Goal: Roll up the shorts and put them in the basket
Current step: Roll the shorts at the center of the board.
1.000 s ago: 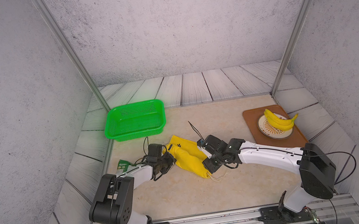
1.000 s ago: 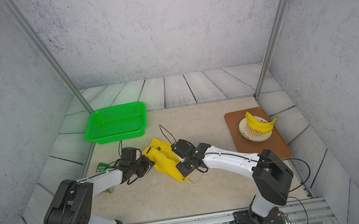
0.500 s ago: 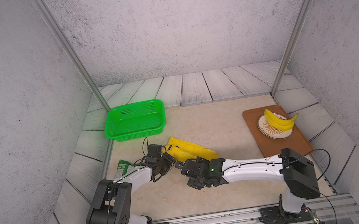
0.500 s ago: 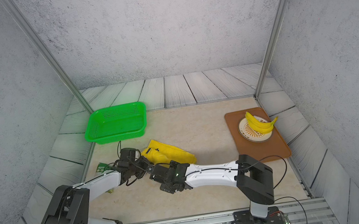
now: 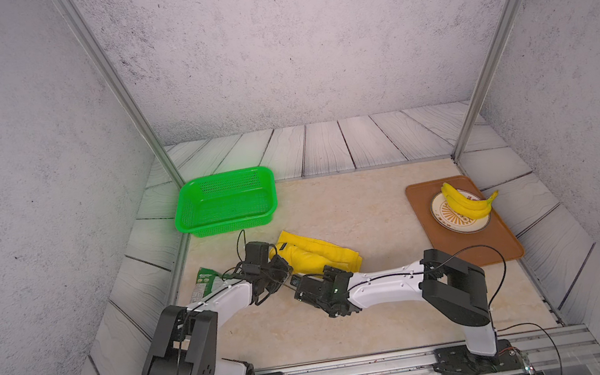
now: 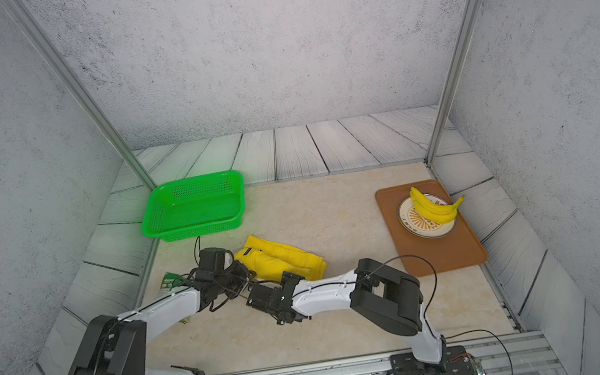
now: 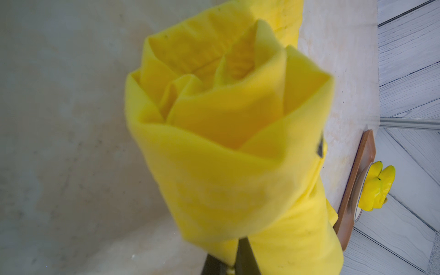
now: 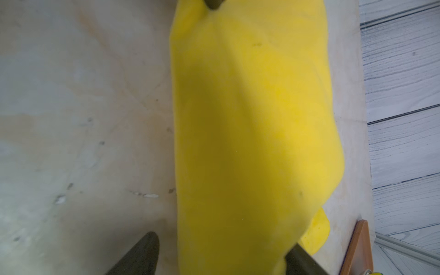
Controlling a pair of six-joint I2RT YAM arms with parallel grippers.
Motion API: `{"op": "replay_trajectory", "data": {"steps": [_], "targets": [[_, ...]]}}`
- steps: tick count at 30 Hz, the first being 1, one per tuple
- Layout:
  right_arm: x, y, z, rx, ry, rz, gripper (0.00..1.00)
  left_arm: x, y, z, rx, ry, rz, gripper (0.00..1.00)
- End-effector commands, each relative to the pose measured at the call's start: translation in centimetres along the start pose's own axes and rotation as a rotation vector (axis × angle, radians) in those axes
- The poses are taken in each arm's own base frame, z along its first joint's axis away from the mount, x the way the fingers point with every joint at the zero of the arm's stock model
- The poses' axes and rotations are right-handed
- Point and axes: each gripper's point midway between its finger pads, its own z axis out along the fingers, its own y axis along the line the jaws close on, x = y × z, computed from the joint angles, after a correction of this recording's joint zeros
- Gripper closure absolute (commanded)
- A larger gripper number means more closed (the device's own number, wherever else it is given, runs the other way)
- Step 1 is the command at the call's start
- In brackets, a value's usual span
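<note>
Two claws meet the softly rolled yellow shorts (image 5: 315, 254): left claw (image 7: 229, 262) pinched shut on fabric, right claw (image 8: 223, 242) spread astride them; bananas (image 5: 466, 205) rest on a round plate (image 5: 455, 229).

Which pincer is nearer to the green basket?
Left. The left pincer pinches the end of the shorts in front of the green basket; the right pincer stands farther forward, along the shorts' near edge.
</note>
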Motion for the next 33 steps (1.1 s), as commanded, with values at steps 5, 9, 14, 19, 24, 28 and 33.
{"op": "replay_trajectory", "data": {"steps": [5, 9, 14, 19, 24, 28, 33], "targets": [[1.3, 2.8, 1.6, -0.3, 0.066, 0.093, 0.7, 0.8, 0.5, -0.8, -0.037, 0.027, 0.003, 0.87], [1.5, 3.9, 0.4, -0.479, 0.092, 0.175, 0.76, 0.0, 0.7, -2.4, -0.089, -0.018, 0.021, 0.39], [0.4, 4.6, -2.2, -0.7, 0.075, 0.335, 0.77, -0.8, 0.4, -5.6, -0.105, -0.103, 0.057, 0.26], [-1.1, 5.5, -4.0, -0.938, 0.076, 0.515, 0.77, -0.3, 0.8, -6.9, -0.071, -0.143, 0.093, 0.22], [-2.2, 6.0, -3.7, -1.1, 0.088, 0.724, 0.78, 0.7, 1.7, -6.0, -0.075, -0.095, 0.102, 0.2], [-2.7, 5.9, -2.6, -1.215, 0.095, 0.917, 0.78, 0.8, 1.9, -4.8, -0.086, -0.069, 0.1, 0.2], [-2.5, 5.6, -1.5, -1.282, 0.087, 1.066, 0.78, 0.6, 1.9, -3.4, -0.11, -0.045, 0.111, 0.22]]}}
